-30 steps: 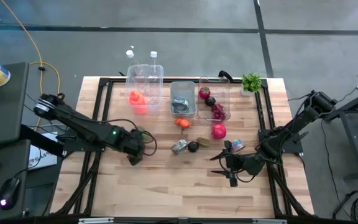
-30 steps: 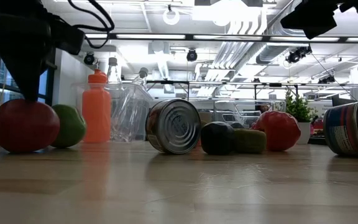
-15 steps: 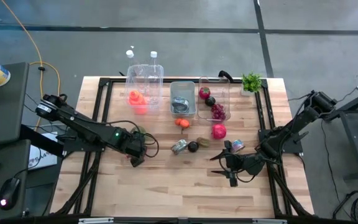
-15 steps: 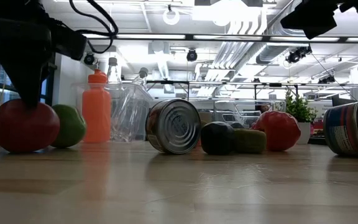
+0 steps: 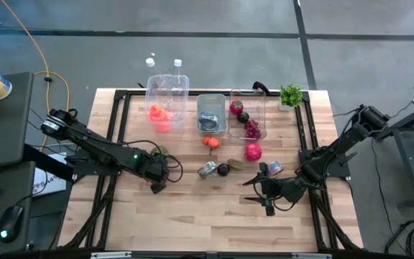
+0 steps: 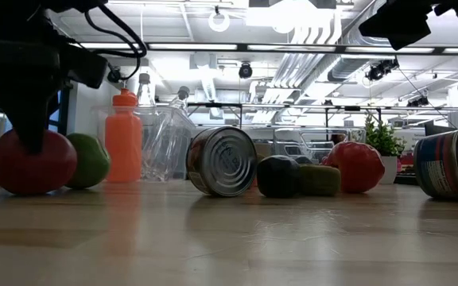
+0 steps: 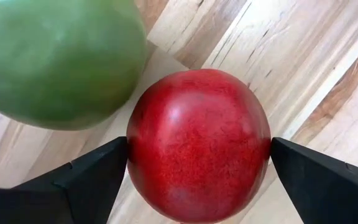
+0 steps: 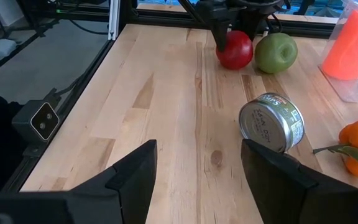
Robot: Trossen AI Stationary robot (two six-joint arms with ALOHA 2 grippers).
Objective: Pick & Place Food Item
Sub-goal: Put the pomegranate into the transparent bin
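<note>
Red, round, glossy apple (image 7: 199, 144): rests on the pale wooden tabletop (image 5: 192, 216) near its left edge, directly between the two dark fingers (image 7: 86, 180) of the left gripper (image 5: 157, 177). One finger stands at each side of the fruit at its widest part, very near or just touching the skin; the fingers are spread wide, and whether they press yet cannot be told. The apple is still on the wood, not lifted.

Green, round apple (image 7: 55, 56): just beside the red one, beyond it from the fingers, outside the gap. In the low view the two fruits (image 6: 30, 163) (image 6: 90, 159) sit side by side, very close.

Relation governing the next move, as judged: the red apple is centred in the gap, so closing should take it; being round, it has no long axis to line up with. The green neighbour lies clear of the closing line.

Right gripper (image 5: 264, 198): waits well above the right of the tabletop, well apart from both apples, fingers (image 8: 132, 177) partly open and empty.

Left arm is plainly the nearer.
</note>
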